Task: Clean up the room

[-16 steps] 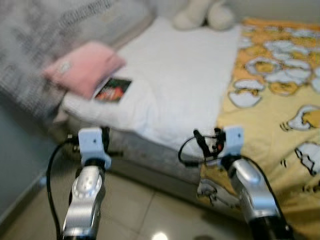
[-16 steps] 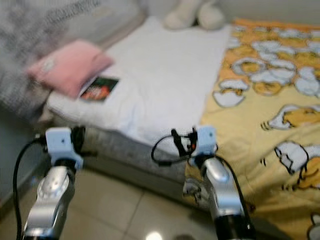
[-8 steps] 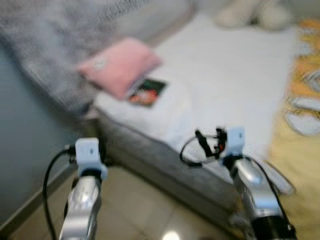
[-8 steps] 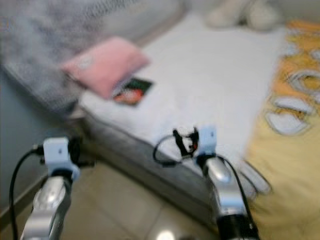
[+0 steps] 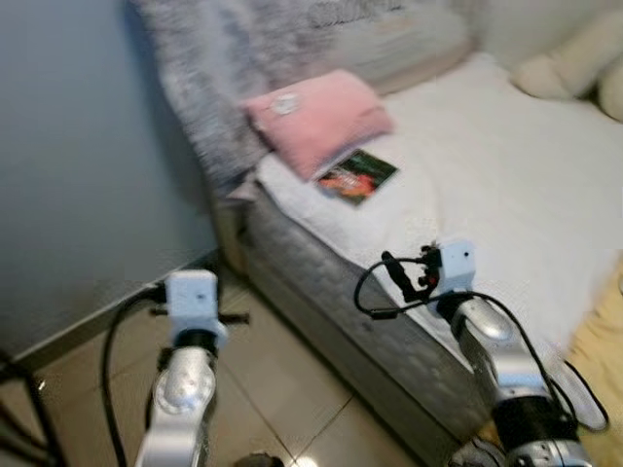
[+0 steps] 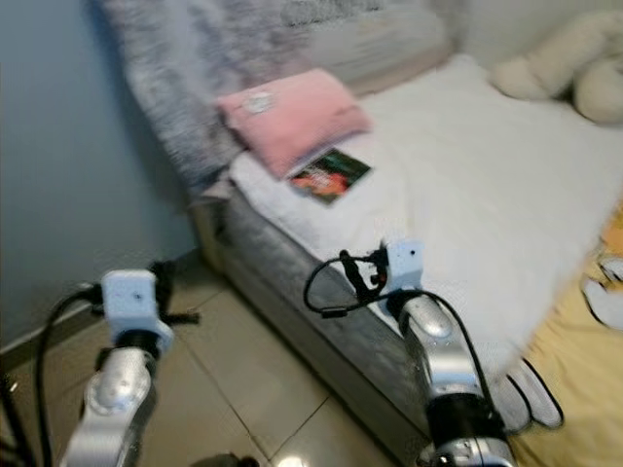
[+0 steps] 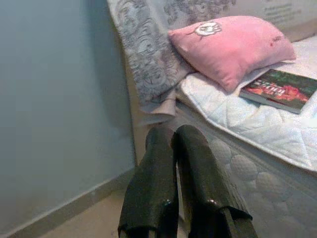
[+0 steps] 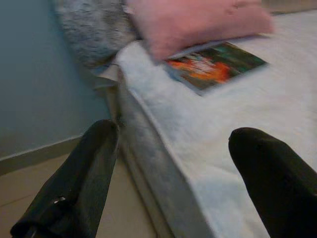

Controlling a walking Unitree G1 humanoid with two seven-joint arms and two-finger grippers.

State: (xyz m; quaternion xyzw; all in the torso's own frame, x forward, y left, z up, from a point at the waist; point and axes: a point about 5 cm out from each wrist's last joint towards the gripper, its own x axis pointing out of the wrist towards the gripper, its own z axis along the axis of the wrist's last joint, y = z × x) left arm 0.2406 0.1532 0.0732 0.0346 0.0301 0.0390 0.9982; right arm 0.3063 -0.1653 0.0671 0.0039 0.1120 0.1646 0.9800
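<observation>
Book (image 5: 356, 176) with a dark green and red cover lies flat on the white quilt (image 5: 506, 185) of the bed (image 6: 321, 321), near the bed's corner; one of its edges is just beside the pink pillow (image 5: 316, 119), which lies clear of it. Pillow carries a small white emblem near its upper edge. Grey patterned blanket (image 7: 148, 59) hangs down at the head of the bed, against the blue-grey wall (image 5: 88, 165). Cream stuffed toy (image 6: 560, 63) sits at the far side of the quilt. Yellow printed cover (image 6: 594, 321) lies at the right edge of the bed. Left hand (image 7: 174, 148): fingers pressed together, closed on nothing, held over the tiled floor (image 5: 282, 389) near the bed's corner, pointing toward the mattress side below the pillow. Right hand (image 8: 173, 163): fingers spread wide apart, open and empty, held at the mattress edge, with the book ahead of it and well apart from both fingers. Head views are somewhat blurred. Black cable loops beside the right wrist (image 5: 375, 292).
</observation>
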